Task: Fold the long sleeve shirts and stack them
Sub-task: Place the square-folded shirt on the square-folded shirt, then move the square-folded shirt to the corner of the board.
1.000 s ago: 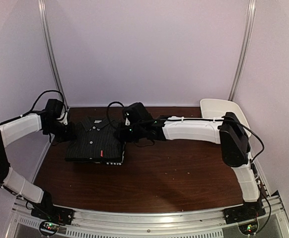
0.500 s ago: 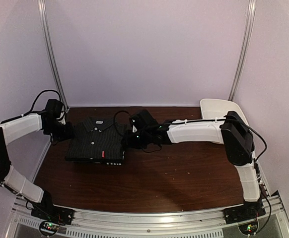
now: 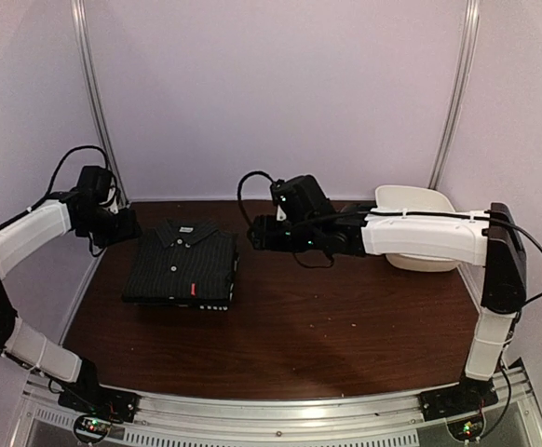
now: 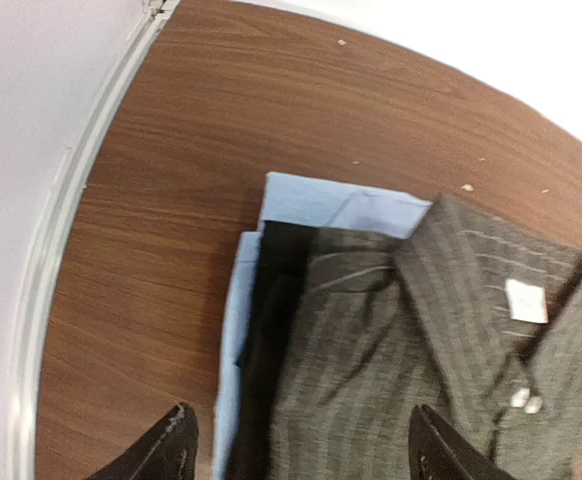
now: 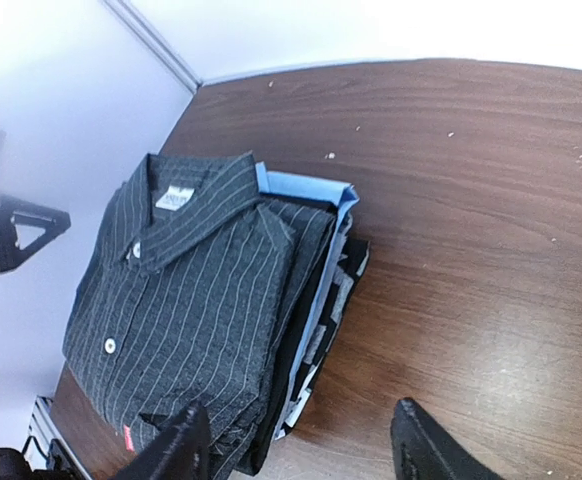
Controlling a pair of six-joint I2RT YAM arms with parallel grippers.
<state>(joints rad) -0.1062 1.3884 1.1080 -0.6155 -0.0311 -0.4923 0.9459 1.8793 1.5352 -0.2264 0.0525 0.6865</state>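
Note:
The long sleeve shirts (image 3: 182, 264) lie folded in one stack at the table's back left. On top is a dark pinstriped collared shirt (image 5: 186, 300) with small white buttons. Under it show a black layer (image 4: 271, 300), a light blue layer (image 4: 316, 207) and a black-and-white patterned one (image 5: 339, 290). My left gripper (image 3: 129, 226) hangs open just left of the stack, above its left edge in the left wrist view (image 4: 304, 450). My right gripper (image 3: 252, 233) is open to the stack's right, raised off it (image 5: 296, 445). Neither holds anything.
A white plastic tub (image 3: 415, 216) stands at the back right, behind my right forearm. The brown wooden table (image 3: 327, 317) ends at pale walls at the back and left, with a metal rail (image 4: 66, 215) along the left edge.
Both grippers have opened and let go of the stack. The right one has drawn back to the right and upward. The left has pulled a little left. The stack stays put.

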